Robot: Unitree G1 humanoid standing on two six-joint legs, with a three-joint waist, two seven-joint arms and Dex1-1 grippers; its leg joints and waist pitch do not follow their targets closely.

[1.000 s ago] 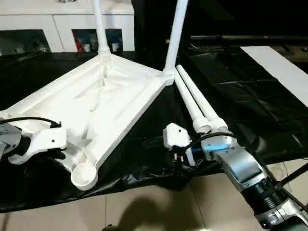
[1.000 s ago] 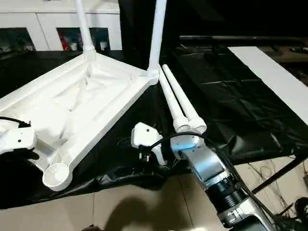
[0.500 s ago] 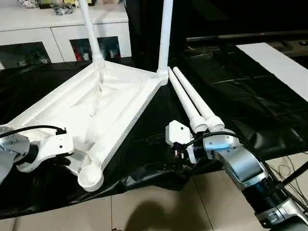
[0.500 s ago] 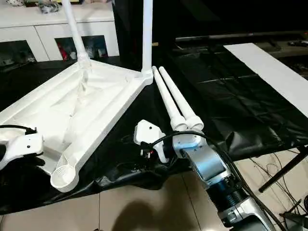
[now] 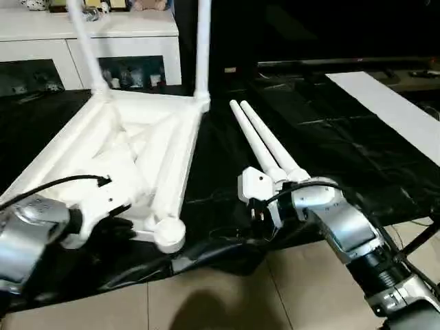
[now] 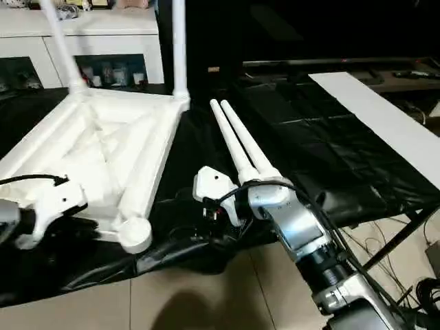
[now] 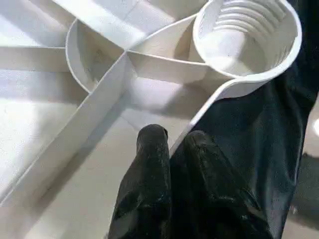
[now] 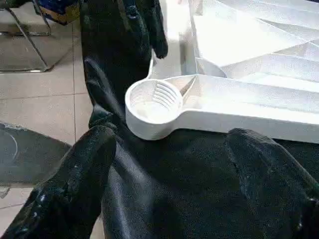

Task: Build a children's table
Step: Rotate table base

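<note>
Two end effectors sit at the near edge of the worktop (image 5: 323,130), which is draped in black sheeting. The left end effector (image 7: 172,144) has its black fingers nearly together across the thin edge wall of the upturned tabletop (image 5: 130,148), just beside the empty corner socket (image 7: 246,37); it looks pinched on that wall, though the hold seems shallow. The right end effector (image 8: 169,164) stands wide apart, empty, facing that same socket over the sheeting.

Two loose legs (image 5: 265,144) lie side by side just right of the tabletop, their thick ends close to the right wrist. Farther back, two legs (image 5: 201,48) stand upright in the far corner sockets, before the white cabinet (image 5: 41,41).

Likely risks: a shallow pinch could slip off the wall, letting the tabletop slide on the slick sheeting and tip the standing legs. The right end effector, reaching for a leg, could nudge the pair and roll them apart.
</note>
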